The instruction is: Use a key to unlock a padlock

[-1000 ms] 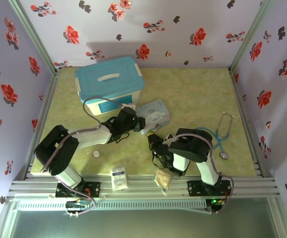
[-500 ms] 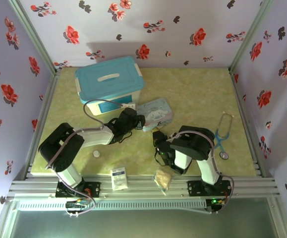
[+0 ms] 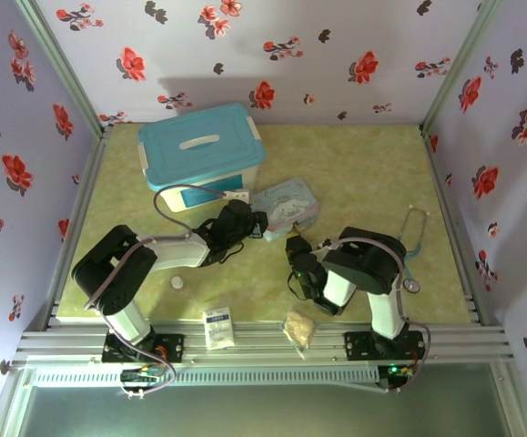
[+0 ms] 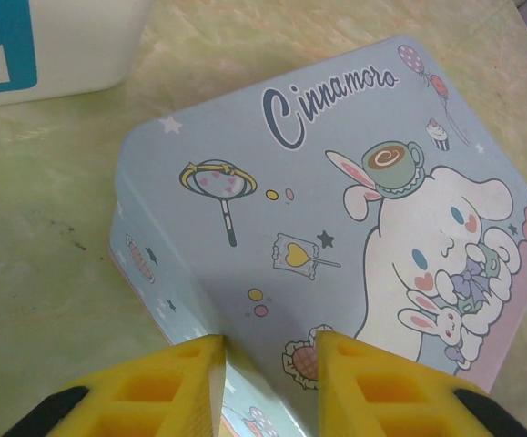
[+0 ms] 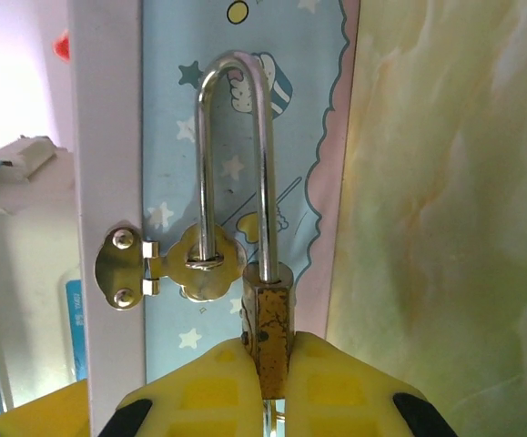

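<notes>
**Padlock** [image 5: 268, 314]: brass body seen edge-on, hung by shackle [image 5: 236, 155] through hasp [image 5: 167, 269] on side wall of tin [image 4: 336, 228]. Located nr table centre, at tin's front side, just ahead of R arm. Long leg seated in body, short leg ending at hasp loop. Sprung open.

**R gripper** [image 5: 268, 364]: clamped on lock body, one pad on each flat face, nothing else held.

**L gripper** [image 4: 268, 382]: jaws part open, straddling tin's near corner, gripping nothing. Contact w/ lid: unclear.

**Key**: whereabouts not made out. Keyhole end of body buried between R pads.

**Step in hand (est.)**: working opened lock's shackle out of hasp.
- Hold body firm w/o twisting; thin hasp prob. easy to bend.
- Keep shackle in line w/ hasp loop.
- Use L gripper to pin tin against sliding; light tin likely to skid on smooth table [image 3: 363, 173] if pulled.

**Also nearby**: storage box [image 3: 199, 150], near tin's back-left, no part in this step.
</notes>
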Controlling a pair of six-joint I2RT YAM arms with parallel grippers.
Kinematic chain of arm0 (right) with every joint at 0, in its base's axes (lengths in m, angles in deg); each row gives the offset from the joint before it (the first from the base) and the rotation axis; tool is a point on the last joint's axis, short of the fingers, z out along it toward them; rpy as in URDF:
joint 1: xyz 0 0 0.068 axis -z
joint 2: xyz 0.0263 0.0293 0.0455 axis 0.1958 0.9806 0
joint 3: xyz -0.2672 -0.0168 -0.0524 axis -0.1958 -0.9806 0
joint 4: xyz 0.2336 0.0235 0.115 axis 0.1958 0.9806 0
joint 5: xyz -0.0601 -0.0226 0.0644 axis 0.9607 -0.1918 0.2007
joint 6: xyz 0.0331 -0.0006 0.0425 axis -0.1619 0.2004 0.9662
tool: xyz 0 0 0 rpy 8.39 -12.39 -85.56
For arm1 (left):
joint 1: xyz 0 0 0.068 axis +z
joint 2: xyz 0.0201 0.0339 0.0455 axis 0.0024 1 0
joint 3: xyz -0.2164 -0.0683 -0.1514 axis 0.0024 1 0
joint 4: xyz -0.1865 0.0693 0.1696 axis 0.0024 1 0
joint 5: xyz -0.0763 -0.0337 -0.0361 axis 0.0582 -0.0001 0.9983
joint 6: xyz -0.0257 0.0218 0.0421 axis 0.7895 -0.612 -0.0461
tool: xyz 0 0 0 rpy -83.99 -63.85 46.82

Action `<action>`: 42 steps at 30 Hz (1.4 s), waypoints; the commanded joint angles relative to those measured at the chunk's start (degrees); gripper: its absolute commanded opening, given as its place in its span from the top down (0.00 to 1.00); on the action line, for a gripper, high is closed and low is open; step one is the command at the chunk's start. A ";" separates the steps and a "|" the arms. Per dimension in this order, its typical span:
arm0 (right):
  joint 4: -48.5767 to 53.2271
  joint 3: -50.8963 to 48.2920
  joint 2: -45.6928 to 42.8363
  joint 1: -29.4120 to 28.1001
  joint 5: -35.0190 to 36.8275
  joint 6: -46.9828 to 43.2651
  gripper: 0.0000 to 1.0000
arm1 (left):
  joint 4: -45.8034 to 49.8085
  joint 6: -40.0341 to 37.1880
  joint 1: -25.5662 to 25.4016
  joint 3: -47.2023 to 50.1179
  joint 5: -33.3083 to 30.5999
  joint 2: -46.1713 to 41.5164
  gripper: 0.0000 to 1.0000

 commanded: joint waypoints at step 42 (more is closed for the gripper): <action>1.03 2.79 -6.26 5.90 0.23 -9.93 1.00 | 23.90 -4.26 1.22 -6.65 -6.03 10.56 0.72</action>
